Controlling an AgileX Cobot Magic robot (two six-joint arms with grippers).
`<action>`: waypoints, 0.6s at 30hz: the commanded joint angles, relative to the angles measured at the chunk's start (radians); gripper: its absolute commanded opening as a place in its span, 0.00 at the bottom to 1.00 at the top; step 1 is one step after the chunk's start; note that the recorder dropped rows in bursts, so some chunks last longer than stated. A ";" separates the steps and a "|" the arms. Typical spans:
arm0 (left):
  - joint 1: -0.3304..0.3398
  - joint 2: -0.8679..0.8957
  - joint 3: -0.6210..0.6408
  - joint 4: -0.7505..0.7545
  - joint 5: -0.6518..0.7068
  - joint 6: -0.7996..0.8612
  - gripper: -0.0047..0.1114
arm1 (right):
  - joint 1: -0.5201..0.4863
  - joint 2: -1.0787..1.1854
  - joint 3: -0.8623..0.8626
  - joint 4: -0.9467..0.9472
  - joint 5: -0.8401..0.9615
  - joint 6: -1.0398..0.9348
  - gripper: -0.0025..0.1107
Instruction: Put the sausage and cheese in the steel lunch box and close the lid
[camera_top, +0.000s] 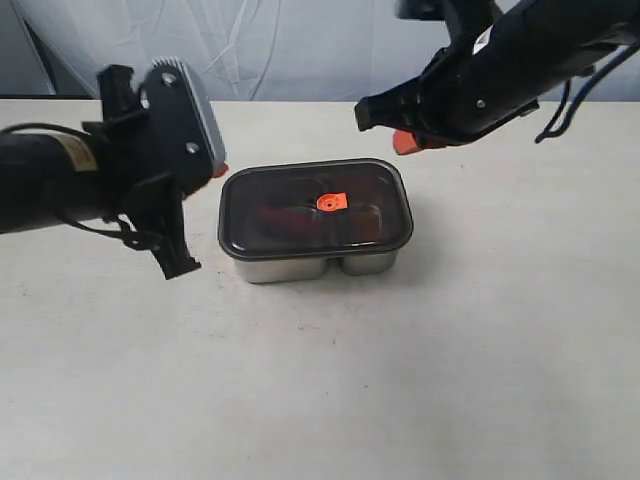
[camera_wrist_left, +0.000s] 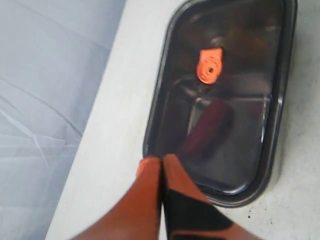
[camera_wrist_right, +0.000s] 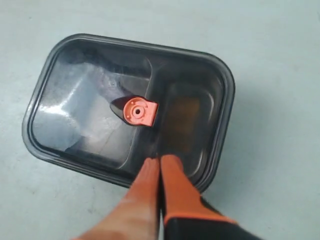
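An off-white worktop (camera_top: 320, 400) fills the foreground, faintly speckled and scuffed; beyond its far edge hangs a pale grey-blue, creased cloth backdrop (camera_top: 280, 40).

Off-white matte tabletop (camera_top: 320, 400), faint dark specks and scuffs across surface. Steel lunch box (camera_top: 290, 268) stands flat directly on it, around middle, slightly toward far side, long side toward exterior camera. Pale blue-grey backdrop cloth (camera_top: 300, 50) runs along table's far edge.
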 joint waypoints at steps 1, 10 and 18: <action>0.003 -0.196 0.002 -0.129 0.134 -0.013 0.04 | -0.002 -0.151 0.070 -0.083 0.033 0.067 0.01; 0.003 -0.671 0.077 -0.015 0.442 -0.349 0.04 | -0.002 -0.536 0.412 -0.140 0.040 0.205 0.01; 0.003 -1.128 0.137 0.188 0.606 -0.742 0.04 | -0.002 -0.744 0.641 -0.129 0.077 0.209 0.01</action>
